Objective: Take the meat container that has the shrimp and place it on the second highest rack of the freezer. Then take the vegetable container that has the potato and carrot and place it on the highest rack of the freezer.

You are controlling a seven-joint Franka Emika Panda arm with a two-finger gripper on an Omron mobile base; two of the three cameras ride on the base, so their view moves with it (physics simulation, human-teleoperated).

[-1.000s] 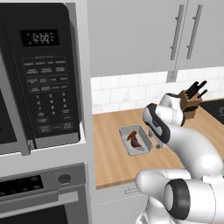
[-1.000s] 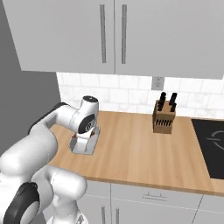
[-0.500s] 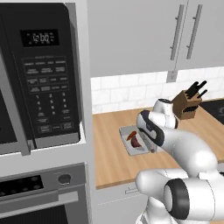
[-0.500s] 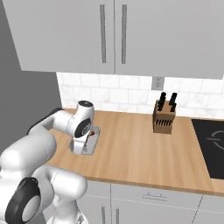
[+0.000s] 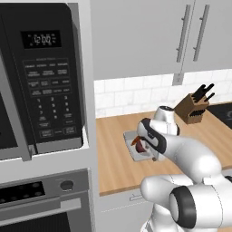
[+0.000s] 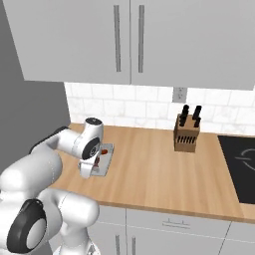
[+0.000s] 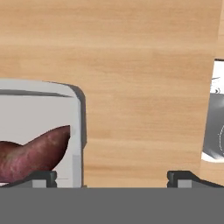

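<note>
The vegetable container (image 5: 128, 137) is a shallow grey tray on the wooden counter, also seen at its rim (image 7: 78, 131) in the hand view. In it lie the dark reddish-brown potato (image 7: 35, 153) and the orange carrot (image 5: 135, 141). My gripper (image 7: 111, 178) hangs open just above the tray's right rim, one fingertip (image 7: 41, 177) over the tray and the other over bare counter. From the right base view the gripper (image 6: 89, 168) sits low over the vegetable container (image 6: 106, 160). The meat container, the shrimp and the freezer are out of view.
A wooden knife block (image 6: 187, 135) stands at the back of the counter (image 6: 149, 174). A black cooktop (image 6: 241, 167) lies at the far right. The microwave (image 5: 41, 90) and oven (image 5: 45, 199) stack rises left of the counter. Wall cabinets (image 6: 129, 40) hang overhead.
The hand has come down and toward the tray, ending just above its rim. The jaws stayed open. The tray has not moved.
</note>
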